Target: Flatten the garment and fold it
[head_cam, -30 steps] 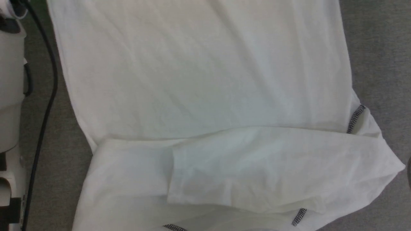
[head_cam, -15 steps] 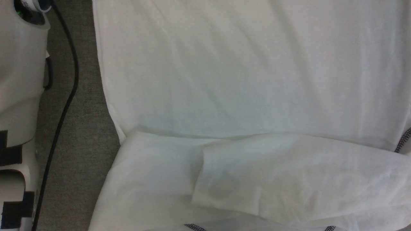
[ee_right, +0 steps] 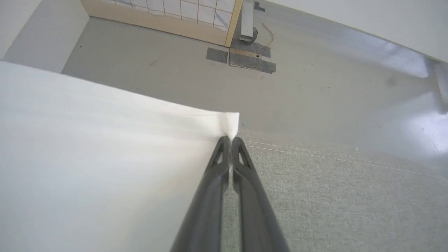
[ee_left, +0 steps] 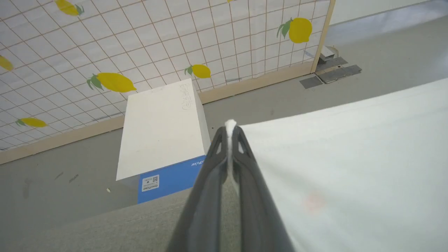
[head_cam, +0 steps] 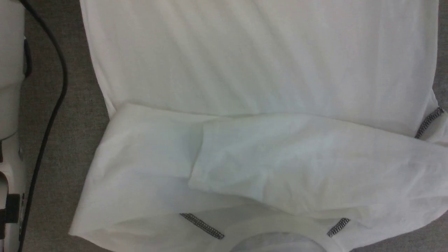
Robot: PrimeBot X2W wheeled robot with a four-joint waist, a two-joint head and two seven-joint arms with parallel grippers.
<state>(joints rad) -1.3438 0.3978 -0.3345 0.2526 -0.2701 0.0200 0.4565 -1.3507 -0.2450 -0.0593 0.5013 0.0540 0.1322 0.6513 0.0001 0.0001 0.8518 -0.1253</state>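
The white garment [head_cam: 252, 70] lies spread over the grey cloth surface in the head view, front up, with both sleeves folded across its near part and short dark stitched seams near the neckline at the bottom. In the left wrist view my left gripper [ee_left: 230, 129] is shut on a corner of the garment [ee_left: 350, 168], white fabric pinched between the dark fingertips. My right gripper [ee_right: 231, 139] in the right wrist view is shut on the opposite corner of the garment [ee_right: 87, 157], a small tuft sticking out past the tips.
A pale robot arm [head_cam: 10, 70] with a black cable [head_cam: 52, 105] runs down the head view's left edge. A rigid white box with a blue side [ee_left: 161, 136] stands on the floor before a lemon-patterned panel [ee_left: 140, 42]. Grey floor lies beyond the surface's far edge.
The head camera has shifted, bringing the neckline and seams into sight at the bottom. The garment's lay looks unchanged.
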